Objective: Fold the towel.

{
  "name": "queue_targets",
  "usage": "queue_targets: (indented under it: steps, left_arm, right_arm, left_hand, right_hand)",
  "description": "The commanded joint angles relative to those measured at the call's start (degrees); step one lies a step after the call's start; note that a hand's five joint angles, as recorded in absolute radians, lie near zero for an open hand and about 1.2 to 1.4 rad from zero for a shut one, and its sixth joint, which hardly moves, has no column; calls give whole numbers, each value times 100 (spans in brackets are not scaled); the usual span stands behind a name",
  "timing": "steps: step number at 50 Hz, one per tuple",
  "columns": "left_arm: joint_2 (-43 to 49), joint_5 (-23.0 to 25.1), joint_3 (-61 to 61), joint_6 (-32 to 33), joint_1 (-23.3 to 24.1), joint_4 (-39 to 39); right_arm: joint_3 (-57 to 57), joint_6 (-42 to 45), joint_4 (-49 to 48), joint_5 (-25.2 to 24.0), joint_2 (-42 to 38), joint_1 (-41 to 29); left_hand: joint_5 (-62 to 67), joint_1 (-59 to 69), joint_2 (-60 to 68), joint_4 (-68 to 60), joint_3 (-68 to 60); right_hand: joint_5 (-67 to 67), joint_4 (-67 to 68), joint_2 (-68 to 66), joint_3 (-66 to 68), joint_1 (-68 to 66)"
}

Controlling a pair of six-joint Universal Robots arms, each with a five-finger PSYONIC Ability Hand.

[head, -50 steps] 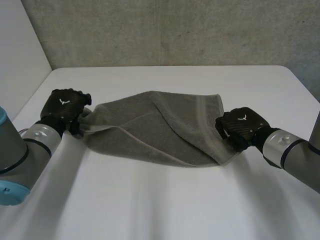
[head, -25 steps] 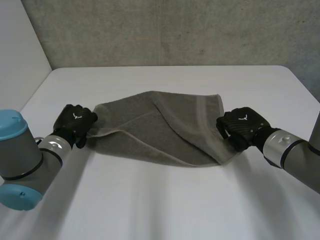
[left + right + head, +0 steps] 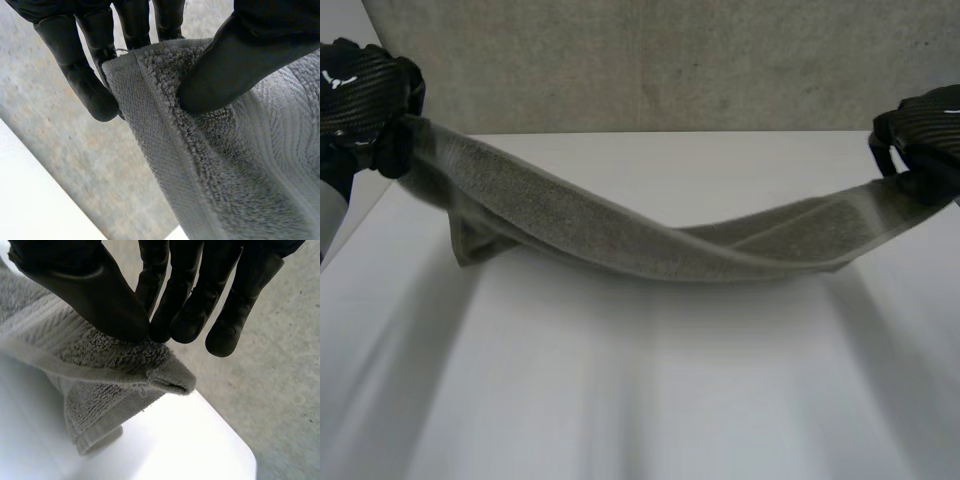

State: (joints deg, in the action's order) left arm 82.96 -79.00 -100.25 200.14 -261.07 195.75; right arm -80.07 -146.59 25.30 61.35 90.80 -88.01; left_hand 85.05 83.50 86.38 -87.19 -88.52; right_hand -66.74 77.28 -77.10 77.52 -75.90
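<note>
The grey terry towel [image 3: 650, 245] is held aloft over the table [image 3: 640, 400], sagging mid-span; one corner is pinched by the left hand [image 3: 365, 90], another by the right hand [image 3: 925, 130].

Left hand [image 3: 358, 92] held high, thumb pinching against fingers; right hand [image 3: 926, 132] likewise.
</note>
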Motion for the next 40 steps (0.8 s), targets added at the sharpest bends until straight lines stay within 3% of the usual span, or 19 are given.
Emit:
queue_targets:
  steps: [1, 8, 13, 19, 21, 22, 24, 25, 26, 27, 29, 33, 40]
  left_arm:
    - [525, -2, -38, 42, -67, -257]
    - [1970, -81, 551, 122, 21, -283]
    - [3496, -308, 2067, 200, 266, -712]
    - [4123, -573, 3354, 262, 496, -916]
    - [4114, -573, 3940, 166, 566, -776]
    - [4114, -573, 3943, 165, 566, -775]
    - [3870, -582, 4285, -44, 741, -120]
    - [3868, -582, 4286, -45, 742, -116]
    - [3624, -582, 4312, -280, 838, 459]
    - [3622, -582, 4312, -283, 838, 464]
    - [3167, -643, 4304, -912, 830, 1471]
    - [2901, -766, 4330, -1355, 707, 1563]
    - [2971, -845, 3919, -1592, 373, 1343]
  right_arm:
    - [175, 728, 502, 52, -359, 73]
    - [773, 746, 555, 298, -1556, -305]
    - [1965, 781, 573, 1219, -2924, -814]
    - [3120, 878, 467, 1634, -3771, -1131]
    - [3925, 799, -144, 1774, -4052, -1315]
    - [3929, 799, -148, 1775, -4052, -1315]
    - [4026, 554, -1800, 1897, -3956, -1517]
    - [4025, 552, -1809, 1898, -3956, -1518]
    - [3730, 387, -2793, 1985, -3712, -1544]
    - [3727, 385, -2802, 1986, -3710, -1544]
    - [2913, 106, -4491, 2170, -2774, -1561]
    - [2531, 8, -4824, 2179, -2303, -1553]
    - [2496, -10, -3447, 2004, -2435, -1544]
  left_hand:
    - [-1505, -350, -638, 719, 852]
    - [-1505, -350, -638, 719, 852]
    - [-1505, -350, -638, 719, 852]
    - [-1505, -350, -638, 719, 852]
    - [-1505, -350, -638, 719, 852]
    - [-1505, -350, -638, 719, 852]
    - [-1505, -350, -638, 719, 852]
    - [-1505, -350, -638, 719, 852]
    - [-1505, -350, -638, 719, 852]
    - [-1505, -350, -638, 719, 852]
    - [-1505, -350, -638, 719, 852]
    - [-1505, -350, -638, 719, 852]
    - [-1505, -350, -638, 719, 852]
  right_hand:
    - [-326, 272, -290, 248, -410]
    - [-326, 272, -290, 248, -410]
    - [-326, 272, -290, 248, -410]
    - [-326, 272, -290, 248, -410]
    - [-326, 272, -290, 248, -410]
    - [-326, 272, -290, 248, -410]
    - [-326, 272, -290, 248, -410]
    - [-326, 272, -290, 248, -410]
    - [-326, 272, -290, 248, -410]
    - [-326, 272, -290, 248, -410]
    - [-326, 272, -290, 248, -410]
    - [-326, 272, -290, 248, -410]
    - [-326, 272, -290, 248, -410]
